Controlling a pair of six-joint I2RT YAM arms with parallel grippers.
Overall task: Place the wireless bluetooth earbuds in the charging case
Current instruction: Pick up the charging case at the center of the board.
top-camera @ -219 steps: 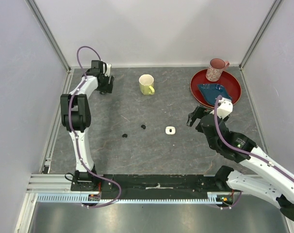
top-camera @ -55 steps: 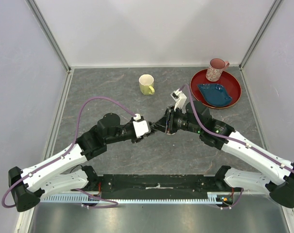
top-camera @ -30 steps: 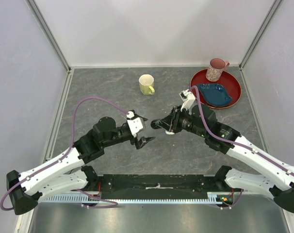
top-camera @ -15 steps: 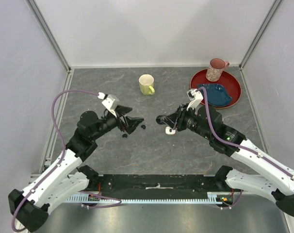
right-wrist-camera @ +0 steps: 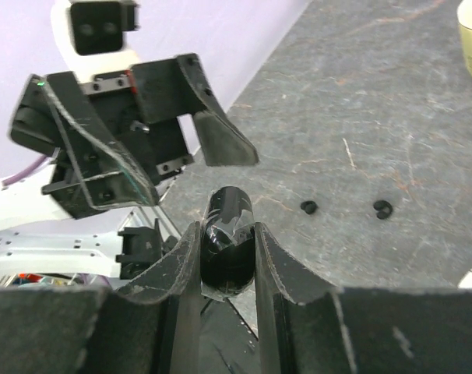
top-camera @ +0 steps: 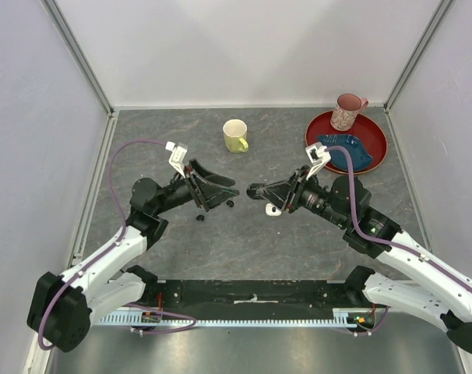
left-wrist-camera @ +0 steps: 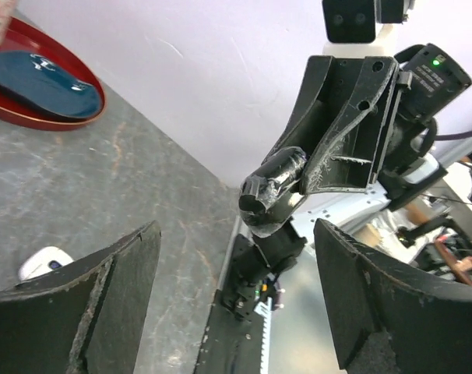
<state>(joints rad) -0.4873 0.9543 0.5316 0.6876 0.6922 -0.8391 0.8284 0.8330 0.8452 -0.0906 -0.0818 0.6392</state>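
Note:
My right gripper (top-camera: 257,189) is shut on a glossy black oval charging case (right-wrist-camera: 224,257), held above the table and pointing left. In the left wrist view the same case (left-wrist-camera: 273,183) shows end-on between that gripper's fingers. My left gripper (top-camera: 220,193) is open wide, empty, and faces the case from a short gap to the left. Two black earbuds (top-camera: 199,217) (top-camera: 230,203) lie on the grey table below and beside the left gripper; the right wrist view shows them as two earbuds (right-wrist-camera: 308,207) (right-wrist-camera: 382,209) apart. A small white rounded piece (top-camera: 273,209) rests under the right gripper.
A yellow mug (top-camera: 235,135) stands at the back centre. At the back right, a red tray (top-camera: 378,136) carries a blue dish (top-camera: 346,149) and a pink cup (top-camera: 347,111). White walls enclose the table on three sides.
The left gripper has swung right and turned its open jaws toward the right gripper. The right gripper, open before, has shut on the black case and moved left and up.

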